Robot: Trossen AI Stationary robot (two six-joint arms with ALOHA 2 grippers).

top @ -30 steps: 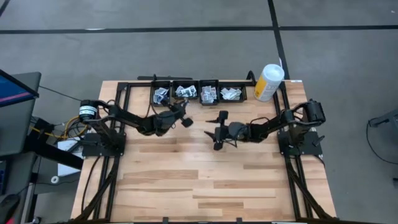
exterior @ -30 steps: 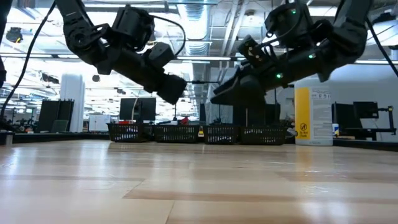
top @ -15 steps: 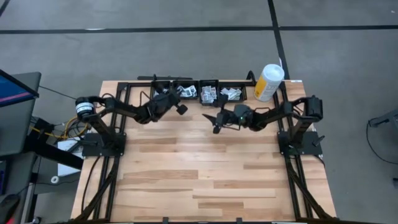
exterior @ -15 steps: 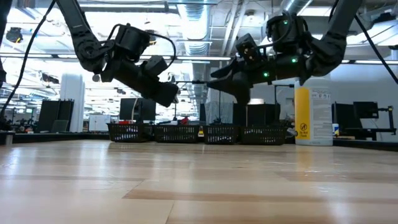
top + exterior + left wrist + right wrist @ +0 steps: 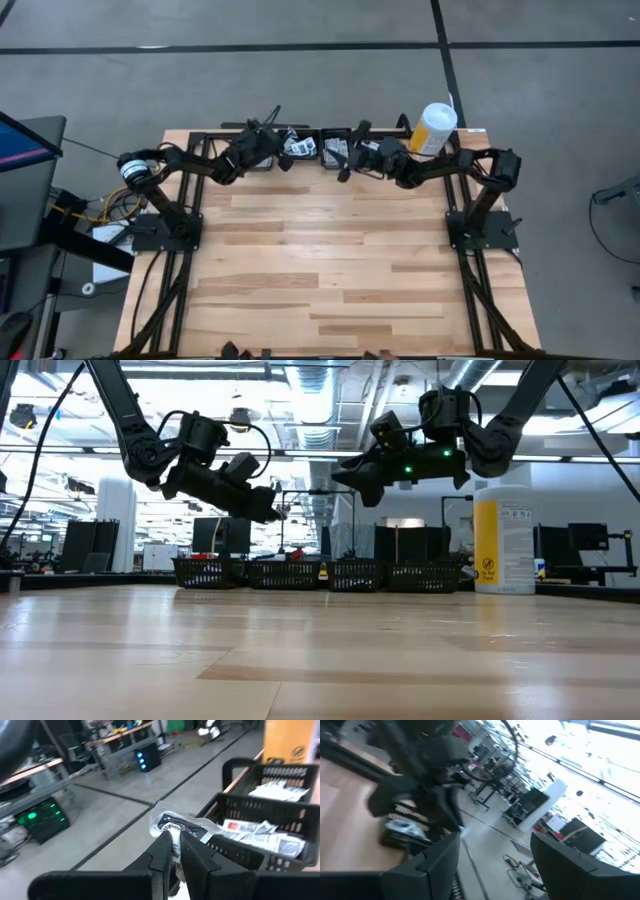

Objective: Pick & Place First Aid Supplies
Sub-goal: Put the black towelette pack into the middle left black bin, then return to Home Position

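Left gripper (image 5: 176,851), fingers pressed together on a crinkled white packet (image 5: 181,829) with dark print, shown in the left wrist view; the packet stands up out of the fingertips, clear of the bins. Directly ahead of and below this gripper lies a row of black mesh bins (image 5: 320,148) along the table's far edge; the nearest bin (image 5: 260,817) already holds a loose heap of similar packets (image 5: 250,834), and a further bin beyond it holds more. In the high view the left gripper (image 5: 283,158) hangs over the left part of the row. Right gripper (image 5: 345,163), jaws spread wide and carrying nothing visible, hovers over the middle of the same row, well clear of the left one; a tall white-and-yellow canister (image 5: 432,131) stands to its outer side. In the low view both grippers ride high above the bins.

Step in hand, as judged: carry and placement, the held packet having reached the bin row. The next move calls for lowering the left fingertips over the intended bin's opening, inside its rim, then parting the fingers so the light packet drops in rather than catching on the mesh wall. Which bin is intended cannot be told.
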